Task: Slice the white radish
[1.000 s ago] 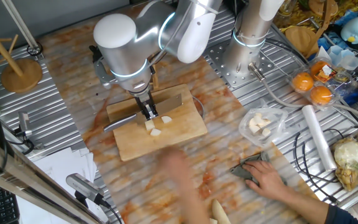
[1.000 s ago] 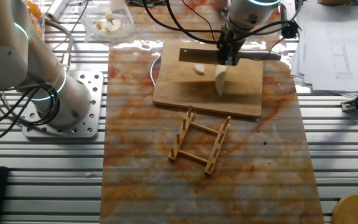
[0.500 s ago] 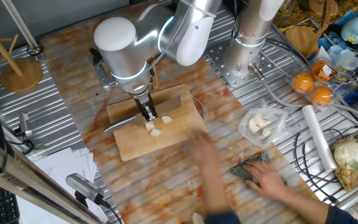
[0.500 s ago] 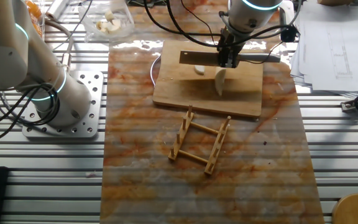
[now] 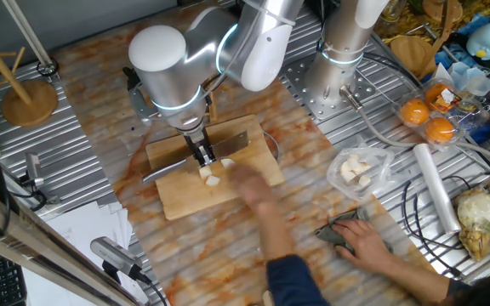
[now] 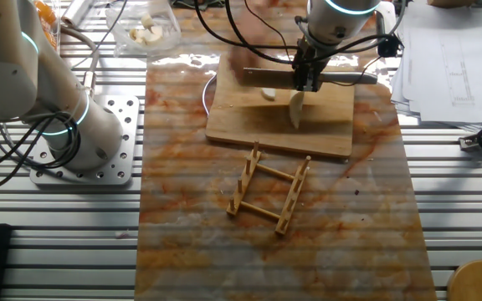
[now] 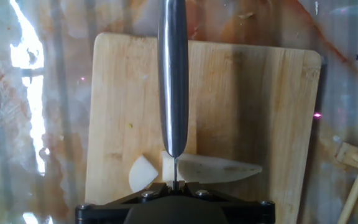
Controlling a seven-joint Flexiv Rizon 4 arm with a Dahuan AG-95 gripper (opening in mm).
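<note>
The white radish lies on the wooden cutting board as a long tapered piece and a small cut chunk beside it. My gripper is shut on a knife, seen edge-on in the hand view, its handle running away along the board. The thin blade stands on the radish between the long piece and the chunk. In one fixed view the gripper holds the flat blade over pale radish chunks. The other fixed view shows the gripper, the long radish piece and the chunk.
A person's blurred arm reaches over the board's near right side; the other hand rests on a dark cloth. A wooden rack lies beyond the board. A bag of pale chunks, oranges and a second arm's base stand nearby.
The person's blurred arm has swung across the table and now reaches in over the board. My gripper and the knife have hardly moved.
</note>
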